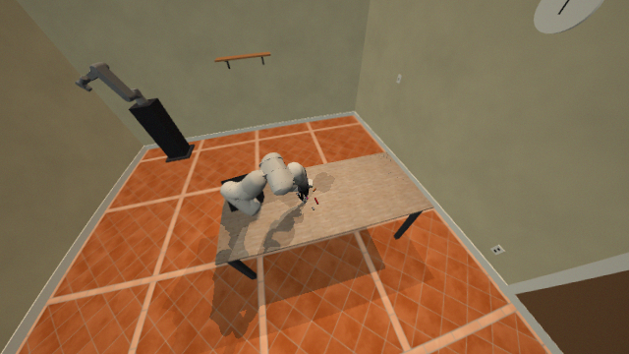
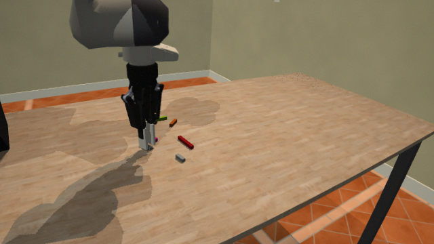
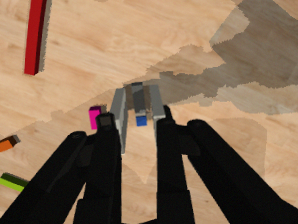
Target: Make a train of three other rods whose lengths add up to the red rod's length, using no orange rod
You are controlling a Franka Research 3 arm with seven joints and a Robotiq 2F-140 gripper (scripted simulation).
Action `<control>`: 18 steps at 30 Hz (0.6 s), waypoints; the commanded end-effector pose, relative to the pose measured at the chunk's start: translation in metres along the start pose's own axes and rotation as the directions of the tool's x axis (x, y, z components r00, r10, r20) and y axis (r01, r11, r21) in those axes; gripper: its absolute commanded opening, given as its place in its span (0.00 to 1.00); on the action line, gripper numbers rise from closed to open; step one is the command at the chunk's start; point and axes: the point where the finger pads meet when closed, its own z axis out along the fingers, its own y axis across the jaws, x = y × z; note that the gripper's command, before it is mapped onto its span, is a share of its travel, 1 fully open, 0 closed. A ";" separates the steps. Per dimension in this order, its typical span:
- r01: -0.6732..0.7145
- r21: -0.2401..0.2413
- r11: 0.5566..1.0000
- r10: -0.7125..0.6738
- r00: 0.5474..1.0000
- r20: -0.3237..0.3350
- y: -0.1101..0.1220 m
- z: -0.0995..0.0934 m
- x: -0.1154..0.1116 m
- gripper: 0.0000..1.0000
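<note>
The tabletop (image 1: 364, 182) (image 2: 271, 135) is pale tan with streaky wood grain, the floor (image 1: 197, 256) (image 2: 325, 217) orange with a criss-cross of pinkish lines, the walls (image 1: 457, 147) (image 2: 305, 37) plain olive, and the rods red (image 1: 316, 201) (image 2: 185, 142) (image 3: 34, 37), blue, magenta, lime, orange and grey.

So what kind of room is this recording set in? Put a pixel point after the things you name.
Probably a robotics lab or workroom, though that's a judgement: a robot arm (image 1: 276, 173) (image 2: 142, 54) works at a long wooden table (image 1: 364, 187) (image 2: 288, 135), a second arm (image 1: 115, 84) stands on a black pedestal (image 1: 161, 129), and the floor is orange tile (image 1: 197, 315) (image 2: 342, 196).
</note>
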 end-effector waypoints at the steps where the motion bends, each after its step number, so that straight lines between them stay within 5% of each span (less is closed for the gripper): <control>1: 0.004 -0.001 1.000 -0.004 1.000 -0.002 -0.001 -0.007 0.001 0.15; 18: 0.004 -0.001 1.000 -0.004 1.000 -0.002 -0.001 -0.078 0.000 0.15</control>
